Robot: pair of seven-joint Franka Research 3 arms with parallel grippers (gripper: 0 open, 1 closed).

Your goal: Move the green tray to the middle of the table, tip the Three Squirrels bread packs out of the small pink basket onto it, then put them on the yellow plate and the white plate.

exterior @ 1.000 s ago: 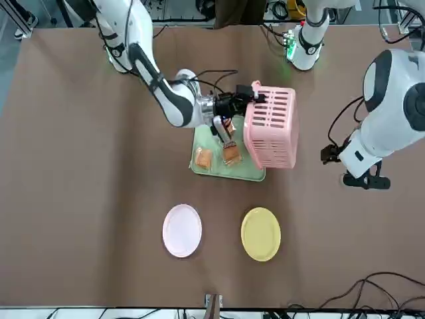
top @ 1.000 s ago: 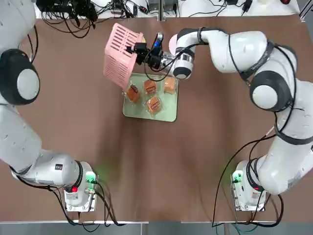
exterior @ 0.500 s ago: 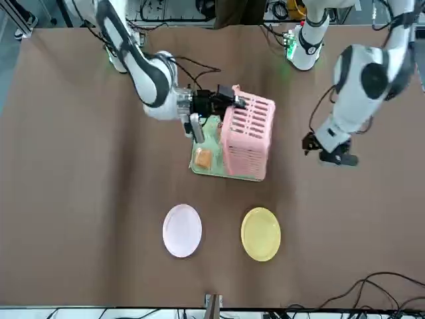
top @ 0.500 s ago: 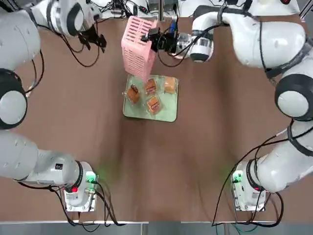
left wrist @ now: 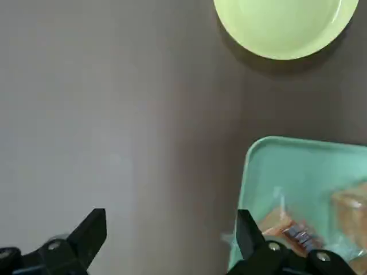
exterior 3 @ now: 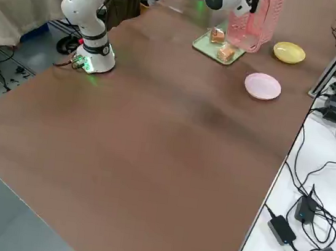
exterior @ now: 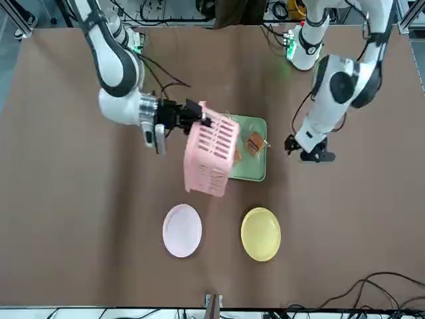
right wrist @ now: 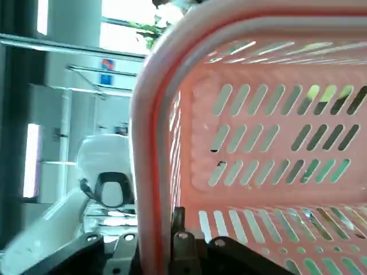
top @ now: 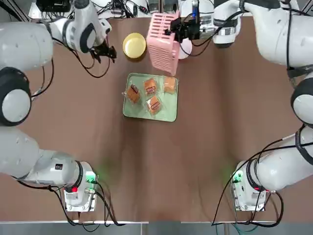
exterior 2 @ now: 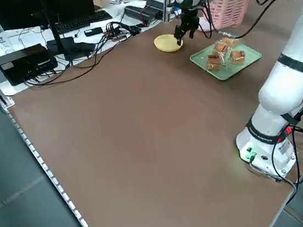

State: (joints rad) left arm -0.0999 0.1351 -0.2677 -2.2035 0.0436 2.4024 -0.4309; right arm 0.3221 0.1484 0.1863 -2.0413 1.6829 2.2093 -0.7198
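Observation:
The green tray (top: 166, 115) lies mid-table with four Three Squirrels bread packs (top: 150, 87) on it. My right gripper (top: 175, 29) is shut on the rim of the small pink basket (top: 164, 35), holding it tilted in the air beyond the tray's far edge; its inside (right wrist: 269, 143) looks empty. The yellow plate (top: 134, 45) sits just left of the basket. The white plate (exterior: 182, 230) is partly hidden behind the basket in the top view. My left gripper (top: 108, 53) hovers open beside the yellow plate (left wrist: 287, 26), near the tray's corner (left wrist: 298, 166).
Cables and equipment run along the far table edge (top: 73, 10). Both arm bases (top: 78, 191) stand at the near edge. Bare brown tabletop spreads to the left, right and near side of the tray.
My right gripper carried the pink basket off the tray towards the far edge and to the right. My left gripper swung in from the far left to beside the yellow plate.

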